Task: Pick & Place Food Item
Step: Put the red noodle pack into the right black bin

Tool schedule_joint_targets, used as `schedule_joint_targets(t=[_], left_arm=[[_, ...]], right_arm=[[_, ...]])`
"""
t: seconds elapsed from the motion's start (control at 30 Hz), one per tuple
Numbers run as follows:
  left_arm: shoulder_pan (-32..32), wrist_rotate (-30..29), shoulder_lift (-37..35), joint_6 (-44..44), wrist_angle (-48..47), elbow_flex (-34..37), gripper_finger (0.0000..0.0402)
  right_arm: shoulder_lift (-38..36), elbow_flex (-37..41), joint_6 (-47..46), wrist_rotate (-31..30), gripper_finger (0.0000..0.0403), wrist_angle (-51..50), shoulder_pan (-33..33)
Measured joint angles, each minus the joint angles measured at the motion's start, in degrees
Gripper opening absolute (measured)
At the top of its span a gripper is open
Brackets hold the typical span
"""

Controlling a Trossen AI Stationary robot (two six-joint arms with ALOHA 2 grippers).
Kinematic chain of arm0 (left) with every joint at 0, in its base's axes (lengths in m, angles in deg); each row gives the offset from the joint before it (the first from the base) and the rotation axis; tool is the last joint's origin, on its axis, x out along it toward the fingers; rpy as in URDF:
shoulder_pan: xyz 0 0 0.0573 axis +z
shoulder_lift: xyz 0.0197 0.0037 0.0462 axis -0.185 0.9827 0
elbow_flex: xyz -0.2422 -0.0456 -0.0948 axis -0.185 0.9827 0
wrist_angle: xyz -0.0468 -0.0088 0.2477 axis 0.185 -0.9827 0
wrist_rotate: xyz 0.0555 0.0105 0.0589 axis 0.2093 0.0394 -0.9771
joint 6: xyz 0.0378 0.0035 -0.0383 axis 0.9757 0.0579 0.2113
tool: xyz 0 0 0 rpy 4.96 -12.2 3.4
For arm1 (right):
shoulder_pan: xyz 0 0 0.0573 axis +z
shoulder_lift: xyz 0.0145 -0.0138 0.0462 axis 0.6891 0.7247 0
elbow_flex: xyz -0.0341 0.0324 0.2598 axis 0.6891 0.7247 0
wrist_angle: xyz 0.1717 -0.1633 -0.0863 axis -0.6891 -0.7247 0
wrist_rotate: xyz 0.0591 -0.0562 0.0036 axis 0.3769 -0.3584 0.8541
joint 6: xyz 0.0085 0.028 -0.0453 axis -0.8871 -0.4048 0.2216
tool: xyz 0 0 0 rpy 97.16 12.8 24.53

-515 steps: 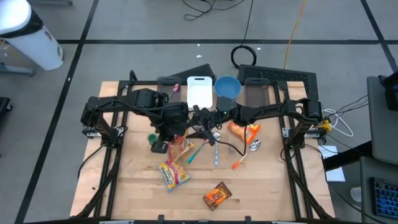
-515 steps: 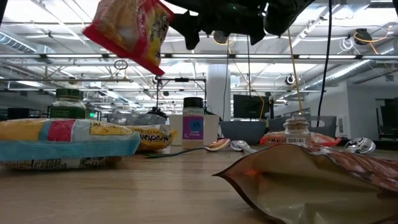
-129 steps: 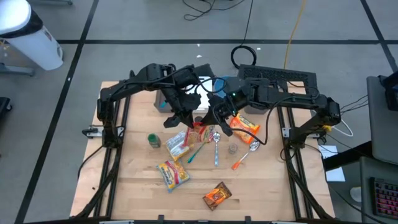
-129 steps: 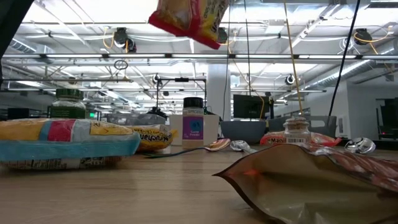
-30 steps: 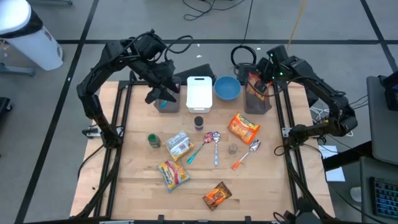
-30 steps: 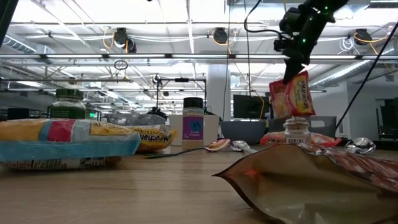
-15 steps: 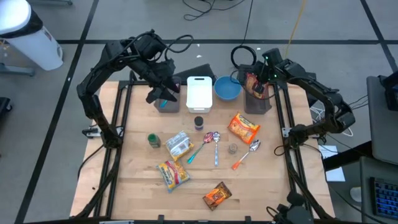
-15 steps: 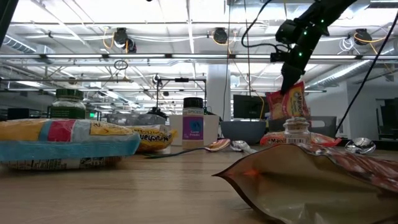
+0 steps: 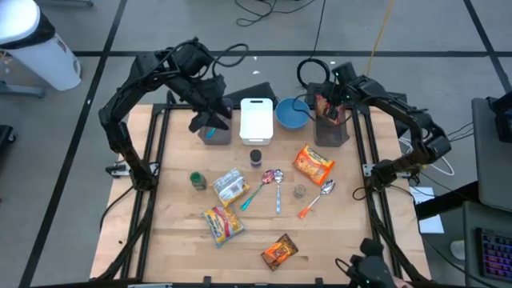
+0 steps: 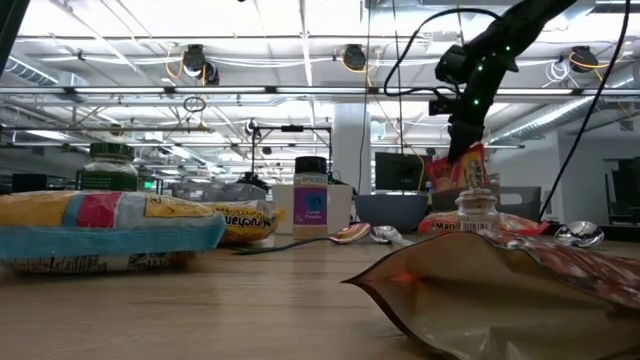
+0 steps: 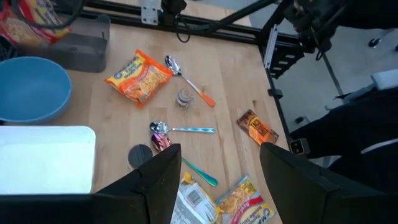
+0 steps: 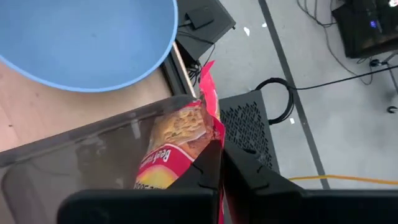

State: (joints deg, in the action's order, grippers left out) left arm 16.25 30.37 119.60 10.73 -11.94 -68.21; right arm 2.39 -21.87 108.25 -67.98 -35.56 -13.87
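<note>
A red and yellow food packet hangs from my right gripper, which is shut on it at the table's far right. The packet's lower part is inside the grey bin. In the low view the packet hangs tilted under the gripper. My left gripper stands open with nothing between its fingers, raised over the other grey bin at the far left. My right gripper pinches the packet's red sealed edge between its two shut fingers. The fingers come from above, slanting down. The packet hangs below them, tilted, with its lower part inside the bin. Whether it touches the bin's floor I cannot tell.
Between the bins lie a white plastic bin and a blue bowl. On the wood lie an orange packet, spoons, a green-lidded jar, a small glass jar and more packets.
My right gripper has gone down and over toward the table's far right with the packet. The packet has been lowered into the grey bin.
</note>
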Motion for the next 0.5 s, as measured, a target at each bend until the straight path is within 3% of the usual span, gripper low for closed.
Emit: schedule_joint_targets(t=[0.23, 0.5], left_arm=[[0.0, 0.0, 0.0, -0.38, 1.23, 0.0, 0.023], [0.0, -0.01, 0.0, -1.02, 1.38, 0.0, 0.023]], right_arm=[[1.3, 0.0, -2.26, -0.03, 0.0002, -0.04, -0.02], [1.37, -0.02, -1.67, -0.18, 0.0034, 0.38, -0.45]])
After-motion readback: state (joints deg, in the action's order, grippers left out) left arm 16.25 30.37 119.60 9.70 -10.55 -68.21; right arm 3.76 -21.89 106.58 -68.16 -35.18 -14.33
